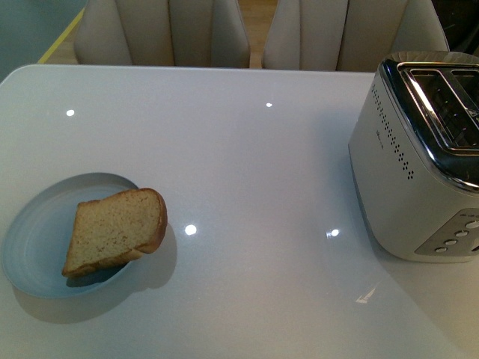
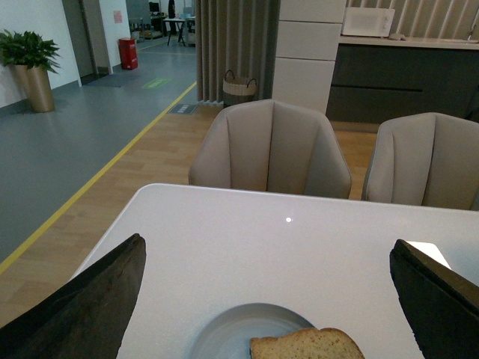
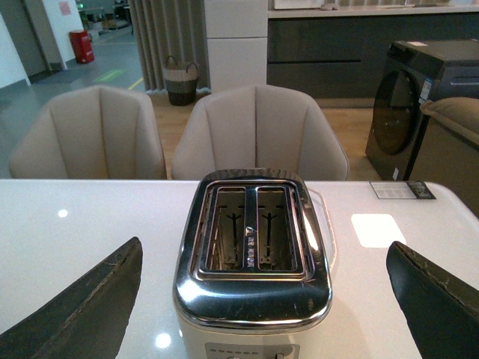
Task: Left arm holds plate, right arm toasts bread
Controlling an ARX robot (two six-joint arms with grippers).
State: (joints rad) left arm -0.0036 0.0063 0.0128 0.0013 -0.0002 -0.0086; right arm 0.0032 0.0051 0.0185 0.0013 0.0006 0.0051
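Black left fingers [image 2: 82, 310] are standing spread wide at either side of the left wrist view, gripping nothing. The plate [image 2: 224, 336] and the bread [image 2: 307, 345] are showing in the gap between them, touching neither finger. Only the plate's far rim and the crust edge of the bread are appearing in that view.

From the front, the bread [image 1: 116, 232] is lying tilted on the pale blue-grey plate [image 1: 34, 243] at the left near side of the white table [image 1: 247, 149]. One corner is sitting down in the plate's hollow. The rounded top is leaning on the plate's right rim and reaching out just past it. Neither arm is showing in this view.

Right fingers [image 3: 82, 310] are likewise standing spread wide, gripping nothing. The toaster [image 3: 251, 247] is sitting centred in the gap between them, clear of both, with its two slots facing up and wire guides showing inside. In the front view, the toaster [image 1: 408, 157] is standing at the right side of the table, well apart from the bread.

Beige chairs [image 1: 165, 30] are standing beyond the table's far edge.
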